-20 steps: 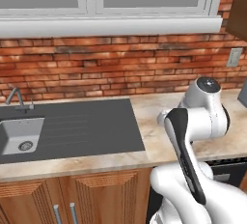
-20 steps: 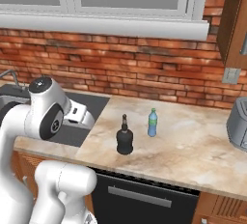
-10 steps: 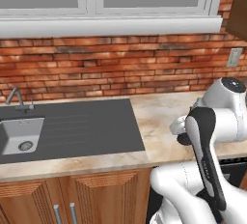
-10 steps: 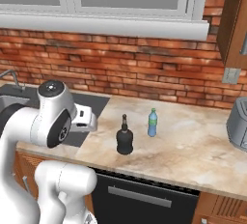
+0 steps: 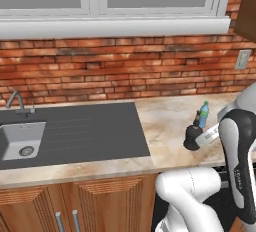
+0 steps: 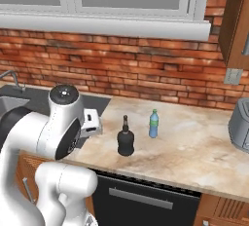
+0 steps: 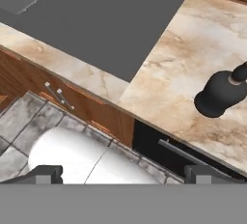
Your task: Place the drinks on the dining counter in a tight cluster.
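Two drinks stand upright on a marble counter against the brick wall. The squat black narrow-necked bottle (image 6: pixel 125 141) (image 5: pixel 191 138) (image 7: pixel 221 91) is nearer the front edge. The small blue bottle with a green cap (image 6: pixel 153 124) (image 5: pixel 203 115) stands just behind and to its right. My gripper (image 7: pixel 124 175) is open and holds nothing, its fingertips (image 7: pixel 46 173) spread wide. It hangs over the counter's front edge, left of the black bottle and apart from it. My white hand (image 6: pixel 90 123) (image 5: pixel 209 135) sits high up, well away from that bottle. The dining counter is out of view.
A grey sink (image 5: pixel 20 141) with a tap and a dark drainboard (image 5: pixel 95 131) take up the counter's left part. A grey appliance (image 6: pixel 240 130) stands at the far right. Wooden cabinet fronts (image 7: pixel 72 105) and a dark oven front (image 6: pixel 141 198) lie below the edge.
My arm has swung to the right along the counter, the hand still high and well short of the black bottle. Both bottles stand where they were. The jaws stayed open.
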